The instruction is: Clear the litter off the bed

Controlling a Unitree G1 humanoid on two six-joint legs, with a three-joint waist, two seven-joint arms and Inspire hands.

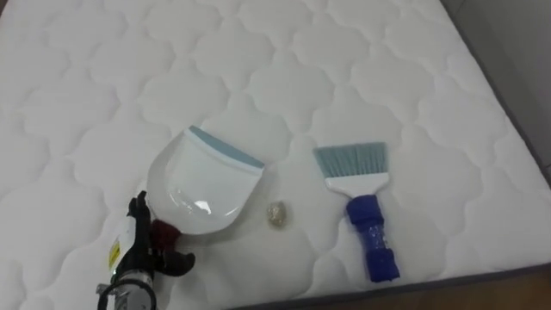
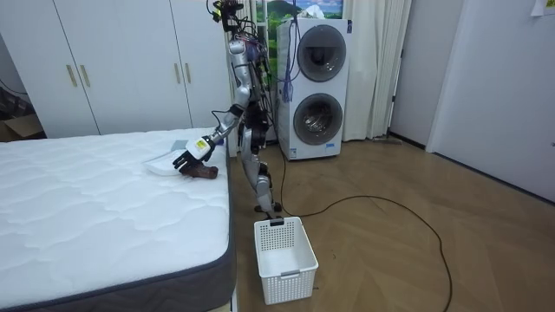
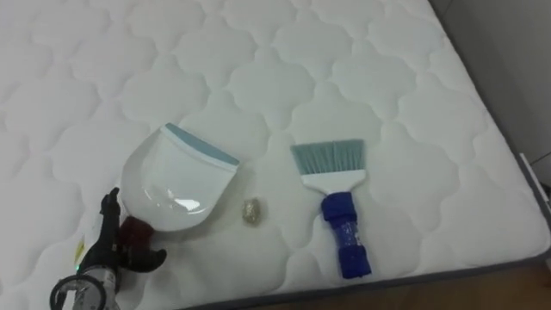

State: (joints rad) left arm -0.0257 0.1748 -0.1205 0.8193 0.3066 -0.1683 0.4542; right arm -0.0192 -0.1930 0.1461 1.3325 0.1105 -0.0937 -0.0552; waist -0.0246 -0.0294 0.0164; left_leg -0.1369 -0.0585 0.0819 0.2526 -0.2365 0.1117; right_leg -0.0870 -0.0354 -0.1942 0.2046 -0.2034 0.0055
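A white dustpan (image 1: 202,185) with a blue-grey lip lies on the quilted white mattress (image 1: 284,60), its dark red handle (image 1: 164,232) pointing to the near edge. My left hand (image 1: 138,250) sits at that handle, one finger on each side of it, and the fingers look loosely spread rather than closed. A small crumpled beige scrap (image 1: 276,214) lies just right of the pan. Further right rests a brush (image 1: 362,202) with teal bristles and a blue handle, untouched. In the room view I stand beside the bed with the left hand (image 2: 192,156) reaching over the dustpan (image 2: 165,165).
The mattress's near edge (image 1: 413,286) runs just below the brush, and its right edge (image 1: 516,120) is close. A white plastic basket (image 2: 284,258) stands on the wooden floor beside the bed. Stacked washing machines (image 2: 314,87) are behind me, wardrobes (image 2: 113,65) beyond the bed.
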